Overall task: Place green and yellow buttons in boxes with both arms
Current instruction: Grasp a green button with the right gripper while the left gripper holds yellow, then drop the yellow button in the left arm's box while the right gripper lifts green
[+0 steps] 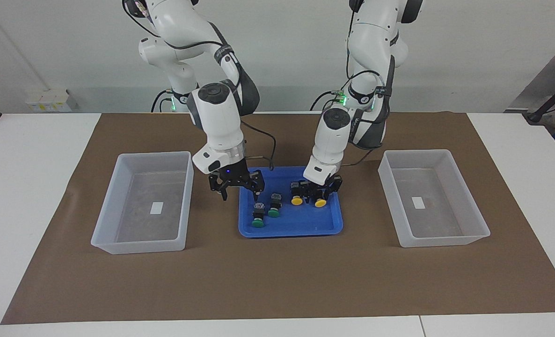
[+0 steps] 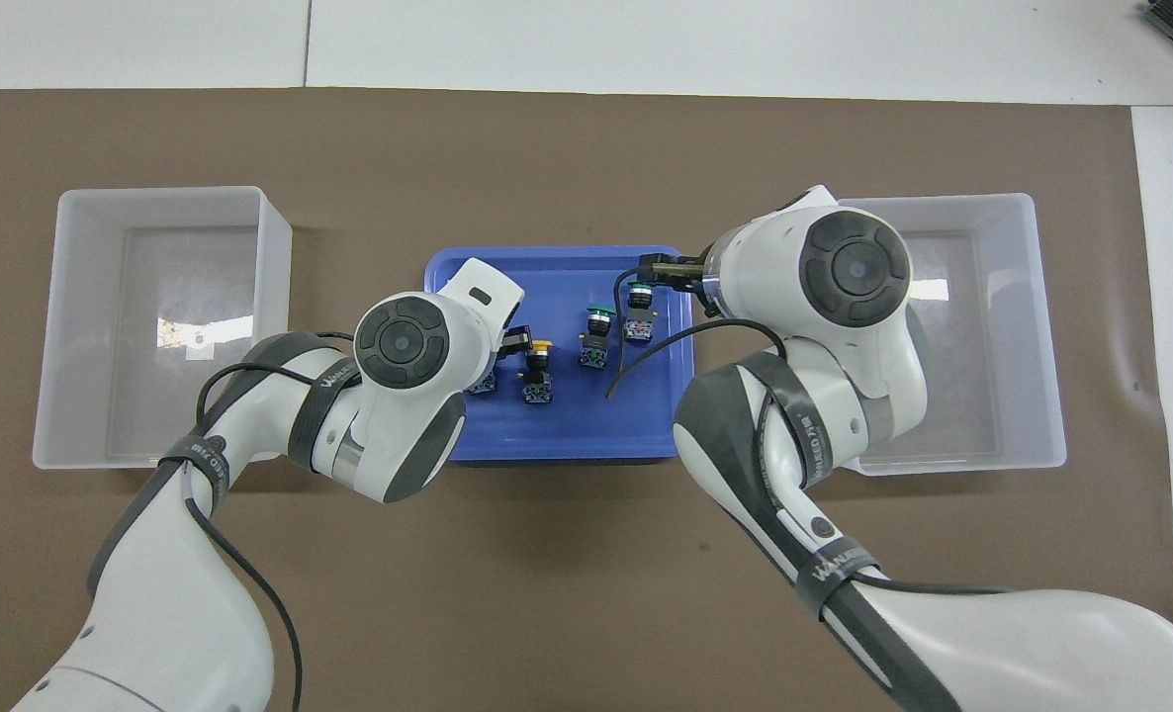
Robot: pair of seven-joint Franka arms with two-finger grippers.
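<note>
Two green buttons (image 1: 258,223) (image 1: 273,212) and two yellow buttons (image 1: 297,200) (image 1: 320,202) lie in a shallow blue tray (image 1: 291,228) in the middle of the table. My right gripper (image 1: 240,192) is open and empty, hovering over the tray's edge beside the green buttons (image 2: 601,314) (image 2: 638,290). My left gripper (image 1: 323,191) is down at the yellow button toward the left arm's end; in the overhead view its wrist hides that button, and only the other yellow button (image 2: 541,347) shows. The two boxes (image 1: 104,220) (image 1: 474,220) stand empty at either end.
The tray (image 2: 557,440) and both boxes (image 2: 72,326) (image 2: 1041,326) sit on a brown mat (image 1: 277,281) on a white table. Each box has a small white label on its floor. A cable hangs from the right wrist over the tray.
</note>
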